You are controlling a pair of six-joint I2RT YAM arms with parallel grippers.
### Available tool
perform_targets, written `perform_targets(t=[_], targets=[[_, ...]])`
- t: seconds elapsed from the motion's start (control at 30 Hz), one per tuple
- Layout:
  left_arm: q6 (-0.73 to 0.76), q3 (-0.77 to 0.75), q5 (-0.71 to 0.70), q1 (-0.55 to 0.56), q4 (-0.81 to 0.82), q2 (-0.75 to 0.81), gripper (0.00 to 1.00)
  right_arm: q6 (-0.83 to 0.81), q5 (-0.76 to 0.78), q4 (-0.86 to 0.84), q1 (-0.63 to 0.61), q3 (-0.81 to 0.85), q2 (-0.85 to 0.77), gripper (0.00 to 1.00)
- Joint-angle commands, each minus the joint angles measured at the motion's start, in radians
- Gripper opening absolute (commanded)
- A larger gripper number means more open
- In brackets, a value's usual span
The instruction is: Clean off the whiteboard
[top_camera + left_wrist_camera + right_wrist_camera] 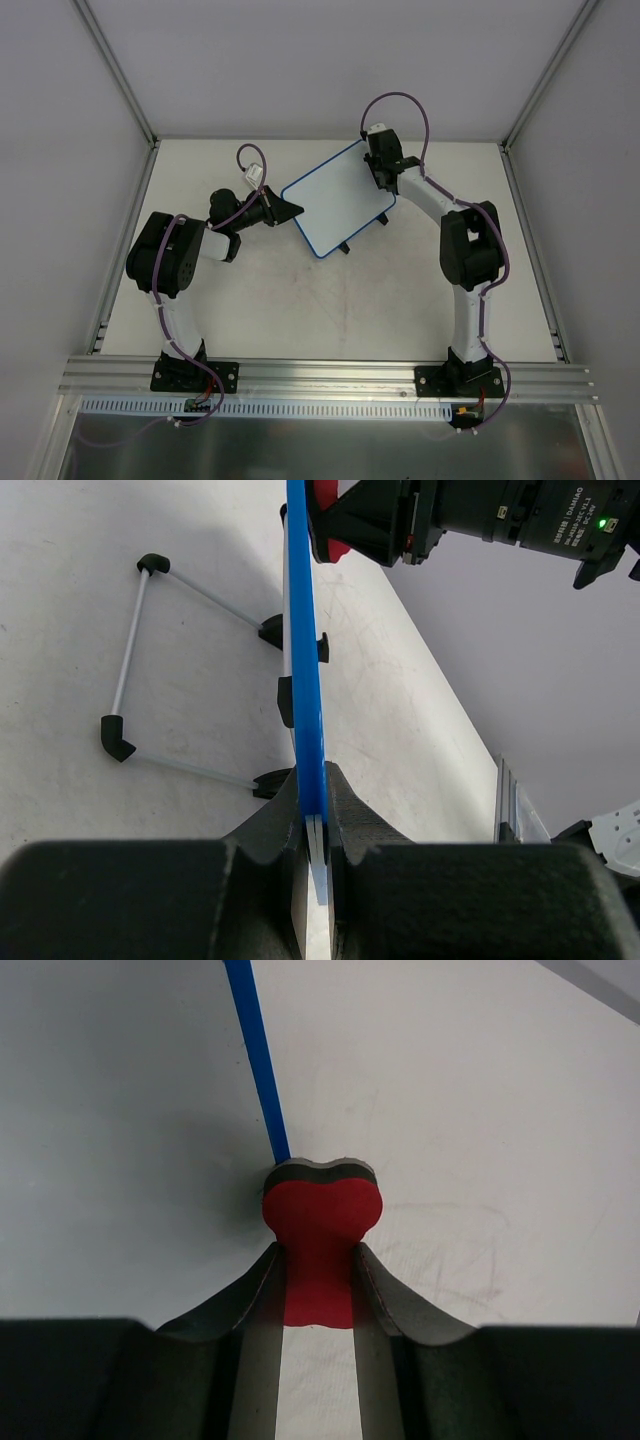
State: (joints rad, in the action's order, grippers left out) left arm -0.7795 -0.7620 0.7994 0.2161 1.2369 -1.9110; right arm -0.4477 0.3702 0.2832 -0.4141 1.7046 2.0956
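A white table [330,300] with faint scuff marks fills the middle. Plain grey walls [330,60] stand behind and beside the table; an aluminium rail [330,375] runs along its near edge.

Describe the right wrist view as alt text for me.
The right pincer is shut on a small red bone-shaped eraser, whose dark-edged end meets the thin blue rim of the flat white whiteboard.

Bright, even, diffuse light; only faint shadows around the whiteboard [338,198]; wrist views soften slightly up close.
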Motion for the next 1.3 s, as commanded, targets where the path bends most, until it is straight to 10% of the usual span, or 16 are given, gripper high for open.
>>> perform_targets(t=[0.0, 1.27], targets=[[0.032, -0.026, 0.067, 0.011, 0.141, 0.018, 0.0, -0.003, -0.016, -0.006, 0.006, -0.036, -0.028, 0.0], [0.029, -0.02, 0.072, 0.006, 0.141, 0.026, 0.0, 0.07, -0.1, 0.02, 0.044, 0.008, -0.012, 0.0]])
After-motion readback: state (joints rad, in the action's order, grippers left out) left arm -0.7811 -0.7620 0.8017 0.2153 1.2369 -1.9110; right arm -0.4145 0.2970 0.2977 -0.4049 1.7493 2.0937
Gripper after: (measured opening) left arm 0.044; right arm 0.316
